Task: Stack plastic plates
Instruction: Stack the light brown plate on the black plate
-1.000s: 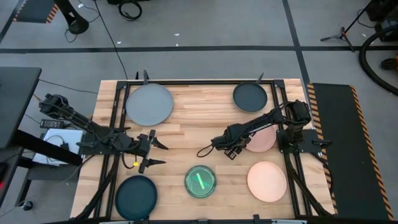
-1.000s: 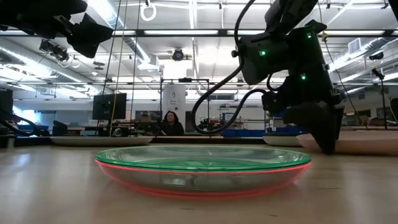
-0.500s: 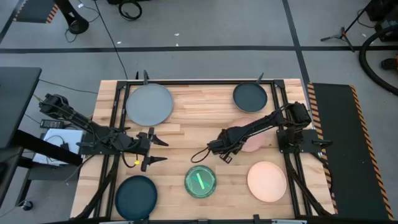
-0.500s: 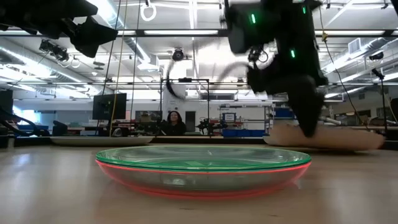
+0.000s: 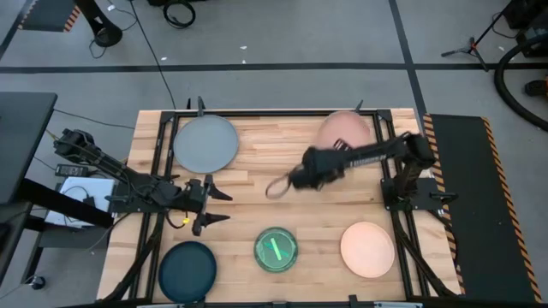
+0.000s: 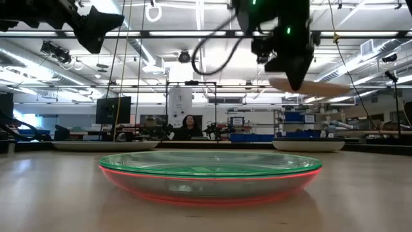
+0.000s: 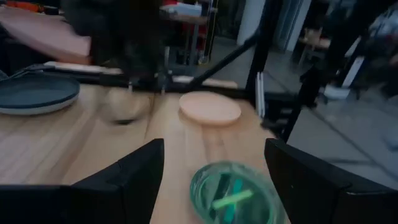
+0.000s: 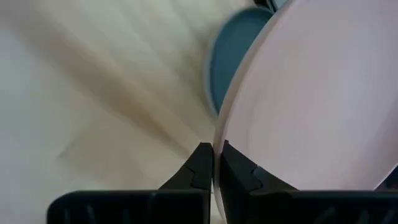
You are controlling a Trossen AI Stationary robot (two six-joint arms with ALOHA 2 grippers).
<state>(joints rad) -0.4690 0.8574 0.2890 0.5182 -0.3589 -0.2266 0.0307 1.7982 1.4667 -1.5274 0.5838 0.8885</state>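
My right gripper (image 5: 328, 159) is shut on a pale pink plate (image 5: 347, 128) and holds it in the air over the far right of the table. A dark blue-grey plate (image 8: 233, 59) lies flat below it. My left gripper (image 5: 211, 206) hovers open near the table's left side and holds nothing. A large grey plate (image 5: 205, 143), a dark teal plate (image 5: 187, 267), a peach plate (image 5: 367, 248) and a translucent teal plate stacked on a red one (image 6: 209, 174) lie flat on the wood. My right gripper pinches the pink plate's rim (image 8: 219, 134) between its two fingers (image 8: 200, 165). In the low view the fingers come from above, pointing down. The plate (image 6: 325, 87) is lifted clear of the table, roughly level with a slight tilt, and reaches out sideways from the fingers.
Black metal frame rails run along the table's left and right sides (image 5: 390, 137). Bare wood shows at the table's middle (image 5: 257, 184). A person (image 6: 188, 127) sits in the room far beyond the table.
My right gripper has lifted the pink plate off the table at the right middle. It has carried the plate up and toward the far edge, and the plate now hangs over the dark plate at the far right. The gripper has closed on the rim.
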